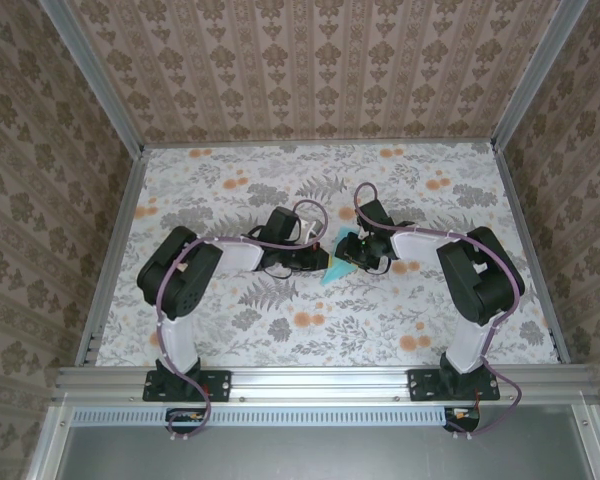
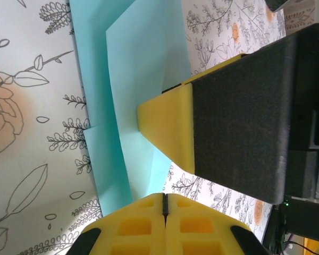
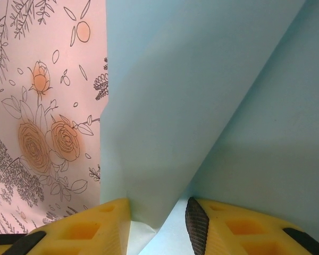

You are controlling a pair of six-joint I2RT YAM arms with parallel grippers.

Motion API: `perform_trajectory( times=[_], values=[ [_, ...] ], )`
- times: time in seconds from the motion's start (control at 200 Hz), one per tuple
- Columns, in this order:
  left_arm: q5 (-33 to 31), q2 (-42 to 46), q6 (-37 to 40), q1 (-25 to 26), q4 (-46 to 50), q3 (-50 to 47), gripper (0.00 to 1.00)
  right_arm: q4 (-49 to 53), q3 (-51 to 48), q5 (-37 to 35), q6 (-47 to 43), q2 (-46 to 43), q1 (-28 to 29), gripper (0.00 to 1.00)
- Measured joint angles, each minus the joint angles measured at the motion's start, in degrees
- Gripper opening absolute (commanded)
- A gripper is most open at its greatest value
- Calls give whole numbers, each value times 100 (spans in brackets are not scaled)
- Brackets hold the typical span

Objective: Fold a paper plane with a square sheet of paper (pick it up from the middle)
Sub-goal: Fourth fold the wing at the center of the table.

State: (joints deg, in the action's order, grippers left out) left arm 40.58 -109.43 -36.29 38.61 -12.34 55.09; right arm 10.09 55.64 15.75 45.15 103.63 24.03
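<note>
1. Left end effector [image 2: 164, 206]: the yellow foam fingers are closed against each other at the near edge of the thin, light-teal square sheet of paper [image 2: 141, 64]. Whether they nip any paper cannot be told.
2. Right end effector [image 3: 157, 210]: the fingers stand a narrow gap apart. A raised fold of the sheet stands between them and is not visibly pinched.
3. Sheet: it lies between the two arms on the floral-printed desk [image 3: 42, 133], showing overlapping flaps and a slanted crease.
4. Progress, as judged: the early folds look made, but there is no narrow pointed dart yet. The centre crease and wing folds appear left to do.
</note>
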Motion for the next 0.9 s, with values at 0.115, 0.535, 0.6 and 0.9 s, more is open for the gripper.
perform_trajectory(
  times=[0.115,0.535,0.6,0.9],
  values=[
    [-2,-74,2,0,42,48,0,46,44,20,0,26,0,41],
    [-181,-155,85,0,518,278,0,103,101,116,0,52,-20,43],
    [-210,-157,118,0,612,302,0,90,101,138,2,52,-26,43],
    [-293,-236,162,0,813,382,0,-39,13,291,22,24,-81,40]
  ],
)
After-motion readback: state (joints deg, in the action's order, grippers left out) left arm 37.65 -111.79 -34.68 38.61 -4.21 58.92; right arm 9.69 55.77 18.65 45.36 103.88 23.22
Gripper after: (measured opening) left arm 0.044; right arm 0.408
